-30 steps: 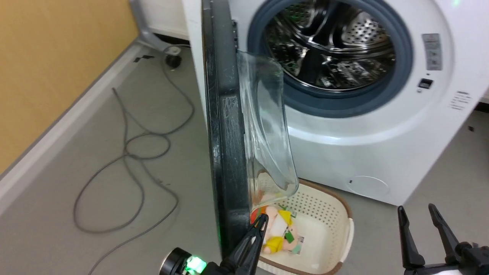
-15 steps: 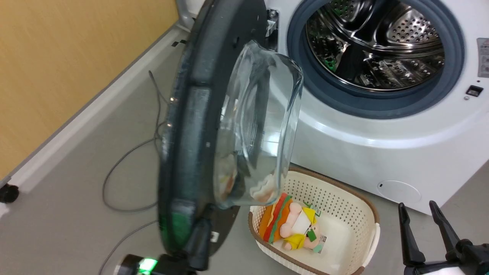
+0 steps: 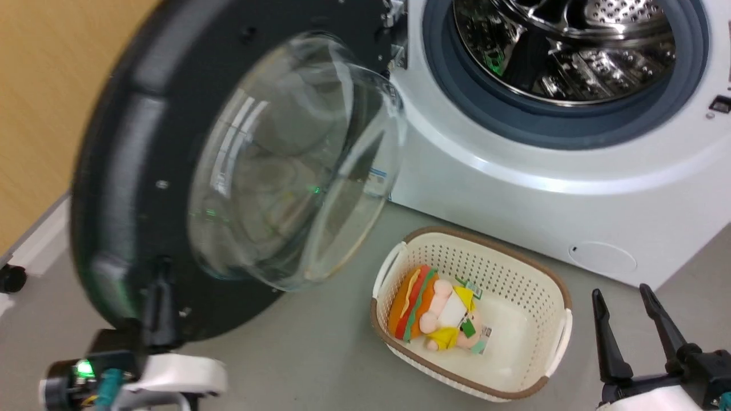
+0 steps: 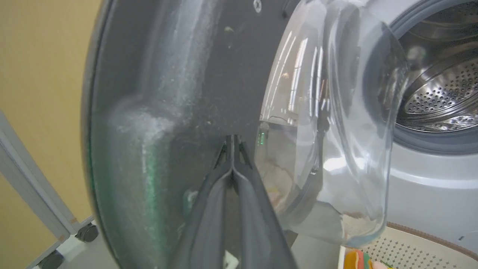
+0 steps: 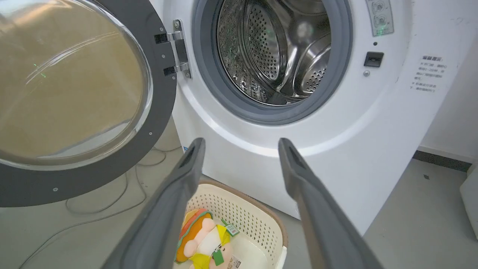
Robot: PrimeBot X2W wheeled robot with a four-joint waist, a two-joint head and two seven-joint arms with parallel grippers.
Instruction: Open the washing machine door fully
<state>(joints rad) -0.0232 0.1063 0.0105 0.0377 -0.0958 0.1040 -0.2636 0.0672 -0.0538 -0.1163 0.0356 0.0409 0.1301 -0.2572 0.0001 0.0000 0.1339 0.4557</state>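
Black door (image 4: 168, 74) | L pincer (image 4: 232, 144) clenched, tips on inner face dead ahead; may skid onto glass bowl (image 4: 328, 112) to its right; door stalls short | R pincer (image 5: 241, 144) released

Basket (image 3: 517, 267) before washing machine (image 3: 514, 194)

The grey floor (image 3: 320, 354) before me carries the white washing machine (image 3: 514, 200) at the back, a cream perforated basket (image 3: 502, 268) with a brown rim just in front of it, a loose grey cable (image 5: 101, 211) looping near the basket, and a black castor (image 3: 11, 278) at my far left.
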